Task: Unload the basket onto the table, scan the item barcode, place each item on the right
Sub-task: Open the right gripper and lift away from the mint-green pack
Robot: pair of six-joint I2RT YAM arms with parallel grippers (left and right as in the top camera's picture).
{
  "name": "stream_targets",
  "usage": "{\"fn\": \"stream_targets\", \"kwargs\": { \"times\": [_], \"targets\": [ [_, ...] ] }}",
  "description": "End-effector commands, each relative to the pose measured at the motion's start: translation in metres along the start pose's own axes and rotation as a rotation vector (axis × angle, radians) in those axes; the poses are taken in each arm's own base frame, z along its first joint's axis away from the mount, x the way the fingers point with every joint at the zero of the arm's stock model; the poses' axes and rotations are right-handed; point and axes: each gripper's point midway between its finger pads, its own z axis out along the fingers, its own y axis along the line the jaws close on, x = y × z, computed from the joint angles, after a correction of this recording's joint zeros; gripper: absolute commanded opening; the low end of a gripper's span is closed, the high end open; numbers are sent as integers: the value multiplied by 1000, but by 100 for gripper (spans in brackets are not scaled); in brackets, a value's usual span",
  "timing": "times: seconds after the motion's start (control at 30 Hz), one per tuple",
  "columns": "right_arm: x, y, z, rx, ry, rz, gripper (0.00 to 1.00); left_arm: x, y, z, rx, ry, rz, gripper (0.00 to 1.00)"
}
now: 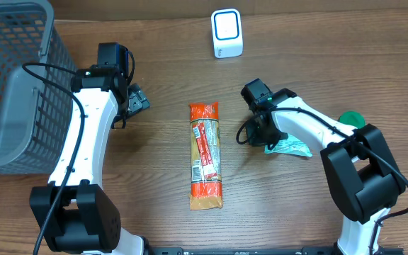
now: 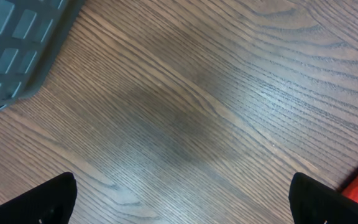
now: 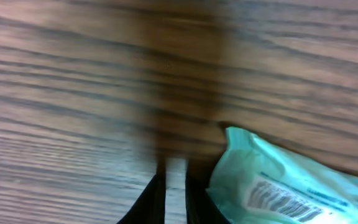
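While we look over the bench, wood-grain table point(image 1: 161, 227) fills all three views; we count two arms, one grey mesh basket point(image 1: 9, 78), one white barcode scanner point(image 1: 227, 34) at the far edge, one orange snack packet point(image 1: 205, 156) mid-table, one teal pouch point(image 3: 291, 186), one green round object point(image 1: 350, 118); left gripper point(image 2: 182, 193) spread wide over bare wood, grasping nothing; right gripper point(image 3: 174, 186) blurred, thin slit between jaws, we cannot tell released or clenched; pouch lies just beside its fingers, barcode-like print showing, well apart from scanner.
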Motion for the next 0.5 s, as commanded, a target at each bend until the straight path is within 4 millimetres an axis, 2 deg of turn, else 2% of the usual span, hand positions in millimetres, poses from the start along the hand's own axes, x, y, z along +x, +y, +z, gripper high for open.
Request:
{"fn": "stream_targets", "kwargs": {
  "times": [0.0, 0.17, 0.4, 0.47],
  "targets": [
    [-2, -33, 1, 87, -4, 54, 14, -6, -1, -10, 9, -36, 9, 100],
    [3, -51, 1, 77, 36, 131, 14, -6, -1, -10, 8, -36, 9, 100],
    [4, -45, 0, 36, 52, 130, 15, -6, -1, -10, 9, -36, 9, 100],
    [1, -40, -5, 7, 42, 131, 12, -6, -1, -10, 8, -36, 9, 100]
  ]
}}
